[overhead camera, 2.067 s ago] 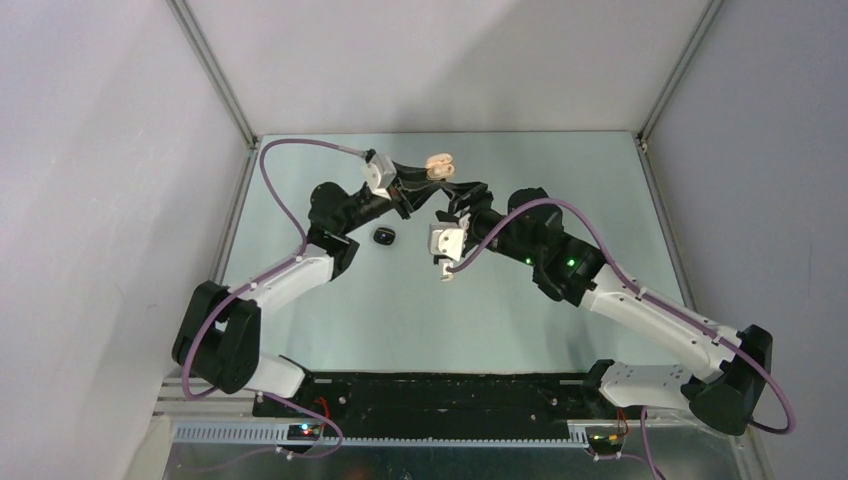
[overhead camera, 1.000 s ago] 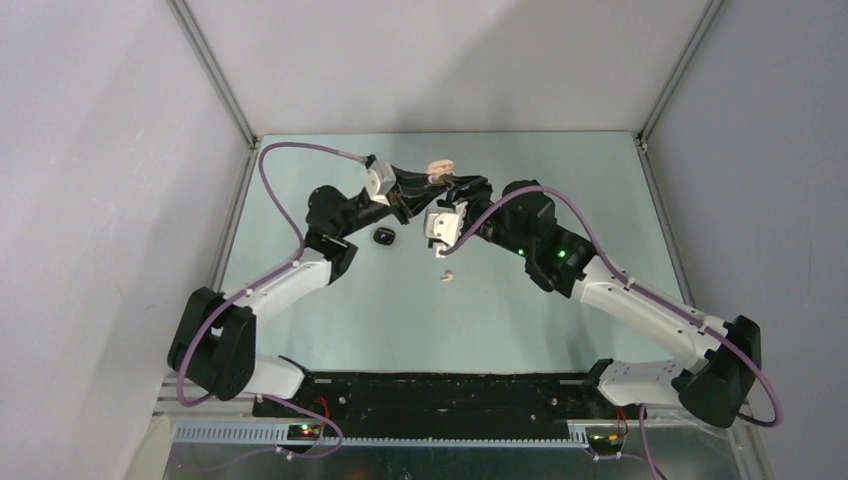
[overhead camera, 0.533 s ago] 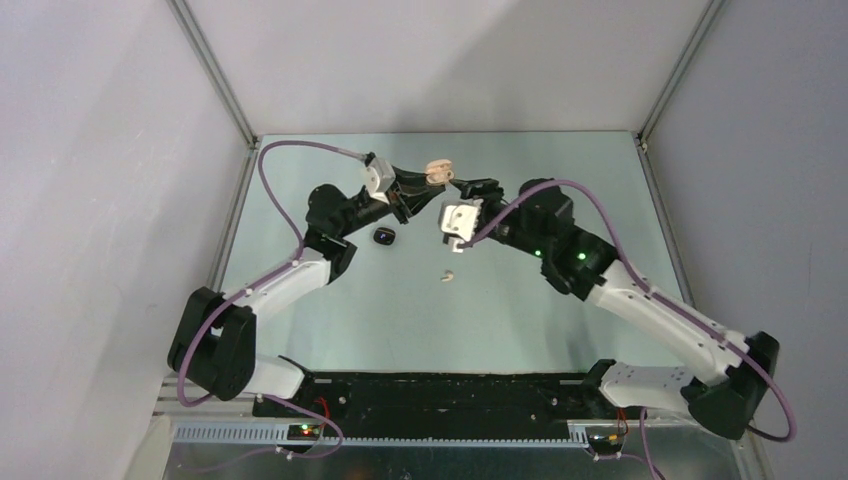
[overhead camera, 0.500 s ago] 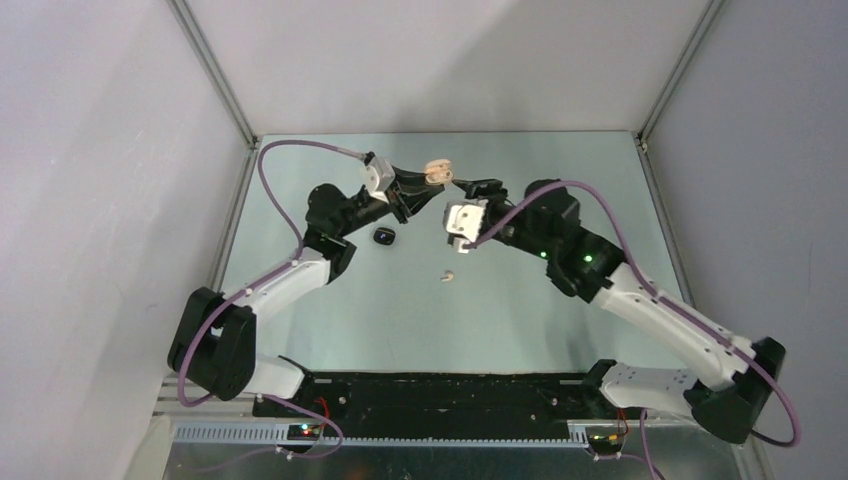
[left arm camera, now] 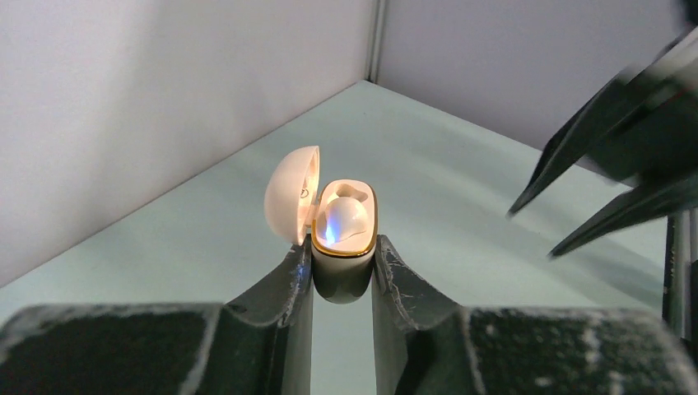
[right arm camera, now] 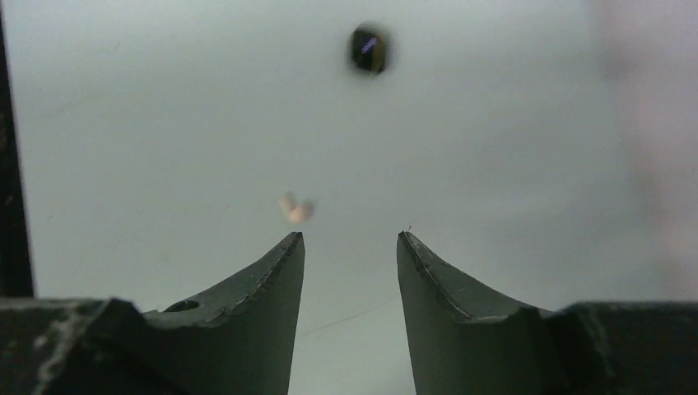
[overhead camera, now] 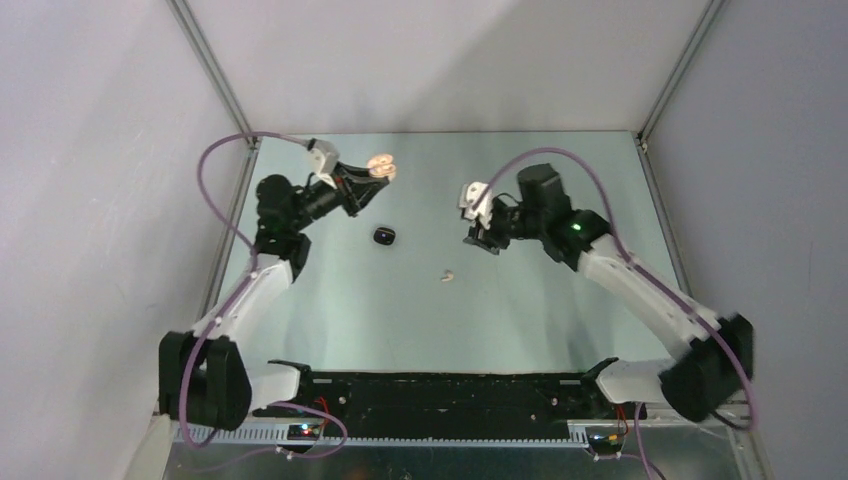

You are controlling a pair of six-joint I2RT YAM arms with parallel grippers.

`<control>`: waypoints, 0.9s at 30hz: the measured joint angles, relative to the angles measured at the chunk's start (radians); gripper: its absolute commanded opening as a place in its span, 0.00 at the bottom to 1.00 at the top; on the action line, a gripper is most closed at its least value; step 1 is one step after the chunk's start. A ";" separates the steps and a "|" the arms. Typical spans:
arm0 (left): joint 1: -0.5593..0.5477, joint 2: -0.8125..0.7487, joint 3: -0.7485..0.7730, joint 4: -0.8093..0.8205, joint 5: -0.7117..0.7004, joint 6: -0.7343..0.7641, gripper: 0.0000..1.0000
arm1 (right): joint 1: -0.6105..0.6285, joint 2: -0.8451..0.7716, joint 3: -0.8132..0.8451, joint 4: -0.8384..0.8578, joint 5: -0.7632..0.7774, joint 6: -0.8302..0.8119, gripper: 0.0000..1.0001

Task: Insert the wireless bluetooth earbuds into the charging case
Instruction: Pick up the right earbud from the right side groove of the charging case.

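My left gripper (overhead camera: 368, 176) is shut on an open cream-white charging case (overhead camera: 380, 167), held up above the back left of the table. In the left wrist view its fingers (left arm camera: 298, 271) clamp the case body (left arm camera: 343, 247). The lid (left arm camera: 290, 194) is swung open to the left, and one cream earbud (left arm camera: 346, 218) sits inside with a blue light. A second cream earbud (overhead camera: 449, 273) lies loose on the table. My right gripper (overhead camera: 482, 238) is open and empty, above and to the right of it. In the right wrist view (right arm camera: 350, 239) the earbud (right arm camera: 295, 209) lies just beyond the left fingertip.
A small black pebble-like case (overhead camera: 384, 236) lies on the table left of centre; it also shows in the right wrist view (right arm camera: 369, 48). The pale green table (overhead camera: 560, 330) has walls at the back and both sides. The right gripper's fingers (left arm camera: 609, 189) show at the right of the left wrist view.
The left arm has swung left, carrying the open case away from the centre. The right arm has pulled back to the right, away from the case. The loose earbud has not moved.
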 measured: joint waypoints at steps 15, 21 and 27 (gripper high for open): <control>0.112 -0.274 -0.086 -0.293 0.074 0.035 0.00 | 0.070 0.509 0.070 -0.084 0.130 0.309 0.43; 0.112 -0.286 -0.093 -0.349 0.047 0.042 0.00 | 0.116 0.577 0.159 -0.177 0.214 0.521 0.43; 0.112 -0.290 -0.093 -0.373 0.018 0.045 0.00 | 0.107 0.694 0.298 -0.262 0.238 0.665 0.40</control>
